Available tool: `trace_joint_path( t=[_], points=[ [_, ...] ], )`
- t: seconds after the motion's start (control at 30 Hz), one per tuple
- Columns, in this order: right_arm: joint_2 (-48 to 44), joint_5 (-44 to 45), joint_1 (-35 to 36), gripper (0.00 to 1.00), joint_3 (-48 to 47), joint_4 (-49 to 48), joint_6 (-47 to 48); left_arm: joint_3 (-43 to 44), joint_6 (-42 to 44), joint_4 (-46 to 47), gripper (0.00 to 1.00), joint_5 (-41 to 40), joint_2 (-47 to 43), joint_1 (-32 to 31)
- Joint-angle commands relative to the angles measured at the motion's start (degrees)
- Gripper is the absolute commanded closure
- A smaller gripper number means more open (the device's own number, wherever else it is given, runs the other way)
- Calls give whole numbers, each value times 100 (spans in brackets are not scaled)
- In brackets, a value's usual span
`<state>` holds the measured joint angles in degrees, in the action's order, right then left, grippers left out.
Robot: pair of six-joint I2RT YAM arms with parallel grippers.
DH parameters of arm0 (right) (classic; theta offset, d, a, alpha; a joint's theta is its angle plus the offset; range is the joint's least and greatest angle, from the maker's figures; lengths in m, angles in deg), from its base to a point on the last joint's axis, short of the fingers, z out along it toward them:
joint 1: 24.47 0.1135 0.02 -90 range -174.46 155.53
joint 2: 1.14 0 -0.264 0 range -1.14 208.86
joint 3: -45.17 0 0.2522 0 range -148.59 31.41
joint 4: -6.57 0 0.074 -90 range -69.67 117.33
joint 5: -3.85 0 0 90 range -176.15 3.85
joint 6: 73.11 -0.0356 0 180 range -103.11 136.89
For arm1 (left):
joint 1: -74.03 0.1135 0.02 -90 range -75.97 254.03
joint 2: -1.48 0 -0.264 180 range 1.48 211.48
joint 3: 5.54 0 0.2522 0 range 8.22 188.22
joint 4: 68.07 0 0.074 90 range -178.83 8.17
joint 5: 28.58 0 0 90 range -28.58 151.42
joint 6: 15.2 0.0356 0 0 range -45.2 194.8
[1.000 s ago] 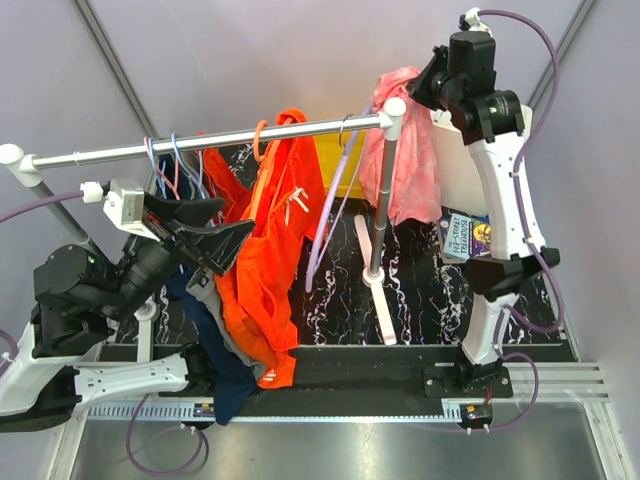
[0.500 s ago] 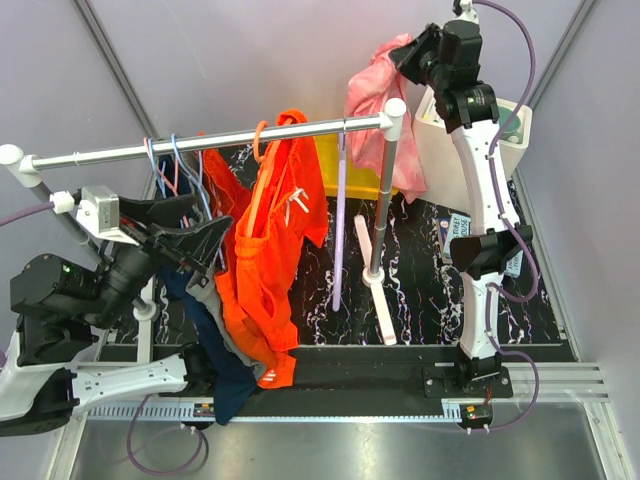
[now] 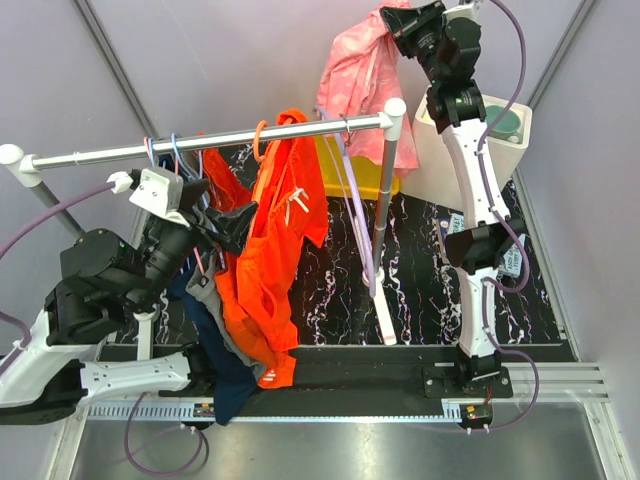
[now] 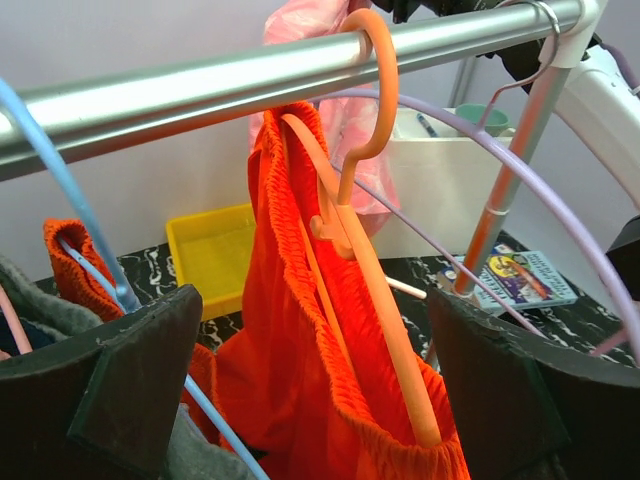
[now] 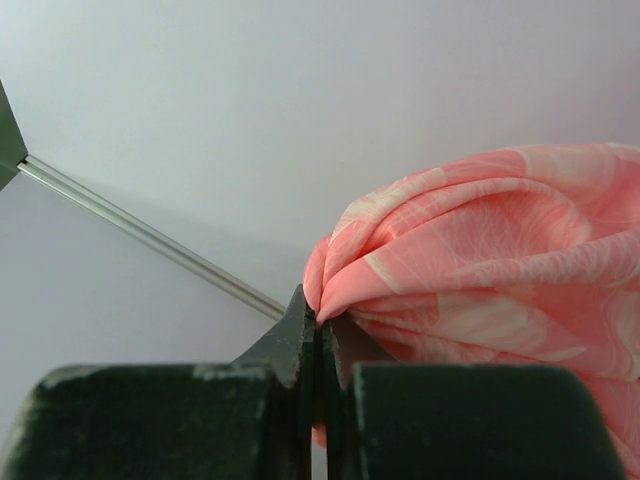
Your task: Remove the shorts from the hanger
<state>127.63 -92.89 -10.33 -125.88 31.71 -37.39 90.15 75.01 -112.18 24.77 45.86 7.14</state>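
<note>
Bright orange shorts [image 3: 275, 270] hang on an orange hanger [image 4: 370, 270] hooked over the metal rail [image 3: 200, 145]. My left gripper [image 4: 315, 390] is open wide just below the rail. One finger stands on each side of the orange shorts [image 4: 290, 370] and neither touches the cloth. Light pink shorts [image 3: 360, 75] dangle high above the rail's right end. My right gripper [image 3: 392, 18] is shut on a fold of the pink shorts [image 5: 500, 250]. They touch no hanger. An empty purple hanger [image 3: 350, 200] hangs from the rail below them.
Blue and pink hangers [image 3: 170, 160] crowd the rail's left part. Dark and grey garments [image 3: 215, 350] hang beside the orange shorts. The rack's right post [image 3: 385, 200] stands mid-table. Behind it are a yellow tray [image 3: 345, 165] and a white bin [image 3: 500, 130]. A book [image 3: 510, 262] lies at right.
My right gripper has carried the pink shorts up and to the left, above the rail. The purple hanger has swung. My left gripper has opened wider and moved in around the orange shorts.
</note>
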Motion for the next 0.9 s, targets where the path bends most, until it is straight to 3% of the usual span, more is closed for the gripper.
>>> trace_joint_path(
  t=[0.0,0.23,0.7,0.87],
  points=[
    [175,50,-15,100,-223,-725,-277,271,471,134,1,-352,132,10],
    [288,-169,-95,100,673,-619,137,200,217,134,1,-502,132,1],
    [1159,-240,-86,100,823,435,1718,438,-627,-111,1,-1284,211,1],
    [1186,-266,-42,100,1191,576,1614,762,-1083,-611,1,-1600,580,10]
  ],
)
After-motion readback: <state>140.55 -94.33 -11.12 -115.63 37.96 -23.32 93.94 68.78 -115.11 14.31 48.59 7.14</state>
